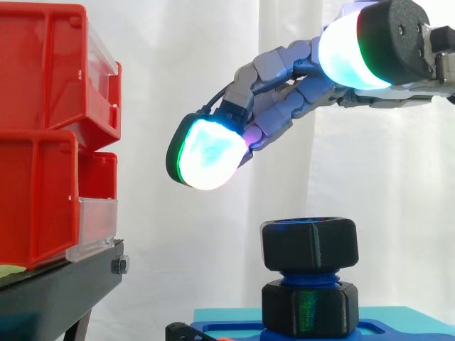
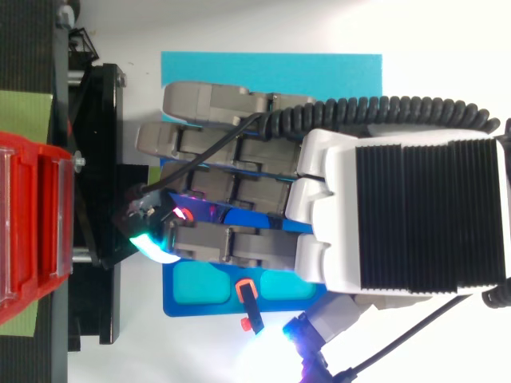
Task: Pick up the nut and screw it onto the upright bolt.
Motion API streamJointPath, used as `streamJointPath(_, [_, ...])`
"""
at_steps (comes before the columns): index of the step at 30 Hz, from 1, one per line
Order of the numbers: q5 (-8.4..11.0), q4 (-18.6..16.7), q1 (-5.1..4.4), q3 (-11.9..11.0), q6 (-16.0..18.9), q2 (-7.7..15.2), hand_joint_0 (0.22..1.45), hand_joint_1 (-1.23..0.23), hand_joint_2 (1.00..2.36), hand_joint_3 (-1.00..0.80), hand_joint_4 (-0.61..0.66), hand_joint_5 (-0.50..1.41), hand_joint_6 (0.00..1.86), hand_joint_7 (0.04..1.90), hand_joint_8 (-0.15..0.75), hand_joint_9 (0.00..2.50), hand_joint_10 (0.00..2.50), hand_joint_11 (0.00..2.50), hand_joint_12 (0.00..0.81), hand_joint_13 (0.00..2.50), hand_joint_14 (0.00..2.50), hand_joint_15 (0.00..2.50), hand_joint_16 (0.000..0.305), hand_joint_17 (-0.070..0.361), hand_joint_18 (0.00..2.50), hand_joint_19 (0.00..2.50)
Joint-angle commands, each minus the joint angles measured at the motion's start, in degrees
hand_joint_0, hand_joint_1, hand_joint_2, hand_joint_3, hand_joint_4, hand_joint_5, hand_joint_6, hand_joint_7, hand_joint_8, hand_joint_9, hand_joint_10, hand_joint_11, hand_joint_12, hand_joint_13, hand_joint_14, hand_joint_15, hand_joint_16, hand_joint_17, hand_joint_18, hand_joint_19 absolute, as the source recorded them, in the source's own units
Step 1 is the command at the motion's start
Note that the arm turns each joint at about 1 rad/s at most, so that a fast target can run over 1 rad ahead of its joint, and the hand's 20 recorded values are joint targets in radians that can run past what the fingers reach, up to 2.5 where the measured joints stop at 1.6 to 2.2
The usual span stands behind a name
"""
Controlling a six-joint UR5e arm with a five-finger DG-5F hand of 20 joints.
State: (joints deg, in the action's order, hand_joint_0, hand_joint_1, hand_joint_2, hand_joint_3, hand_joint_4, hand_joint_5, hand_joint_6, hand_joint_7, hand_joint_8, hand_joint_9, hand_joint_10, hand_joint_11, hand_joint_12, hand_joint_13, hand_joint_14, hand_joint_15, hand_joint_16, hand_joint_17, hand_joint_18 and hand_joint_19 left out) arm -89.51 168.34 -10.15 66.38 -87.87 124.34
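Below the grey hand (image 1: 281, 71), whose fingertip pads (image 1: 207, 155) glow white-cyan edged in green, a black hexagonal plastic nut (image 1: 309, 244) tops a blue threaded bolt (image 1: 307, 275), with red plastic bins (image 1: 43, 142) beyond its fingertips.

Bins (image 1: 43, 142) stacked at left, on the stand (image 1: 64, 284). Right of the stand and lower: base (image 1: 419, 317) carrying the upright bolt (image 1: 309, 275). Nut (image 1: 309, 245) sits on the bolt's top, above a second hex piece (image 1: 309, 307) at the base. Hand (image 1: 284, 78) above the nut and apart from it, fingers stretched out leftward toward the bins. In the top view it lies over the base.
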Motion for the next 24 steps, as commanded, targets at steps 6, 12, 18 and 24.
streamJointPath(6, [-0.14, -0.38, -0.04, 1.64, 0.33, 0.03, 0.47, 0.02, 1.00, -0.50, 0.19, -0.12, 0.50, 0.74, 0.228, 0.33, 0.00, 0.00, 0.352, 0.11, 0.00, 0.00, 0.041, 0.093, 0.00, 0.00])
streamJointPath(12, [-0.05, -0.82, -0.04, 2.08, 1.47, -0.06, 0.47, 0.02, 1.00, -0.50, 0.18, -0.12, 0.50, 0.77, 0.228, 0.32, 0.00, 0.00, 0.353, 0.10, 0.00, 0.00, 0.041, 0.093, 0.00, 0.00])
streamJointPath(18, [-0.05, -0.82, 0.13, 2.17, 1.47, 0.03, 0.47, 0.02, 1.00, -0.50, 0.17, -0.12, 0.50, 0.78, 0.228, 0.31, 0.00, 0.00, 0.354, 0.09, 0.00, 0.00, 0.042, 0.094, 0.00, 0.00])
streamJointPath(24, [-0.05, -0.21, 0.31, 2.17, 1.47, 0.03, 0.47, 0.02, 1.00, -0.50, 0.17, -0.11, 0.50, 0.78, 0.227, 0.31, 0.00, 0.00, 0.354, 0.09, 0.00, 0.00, 0.042, 0.094, 0.00, 0.00])
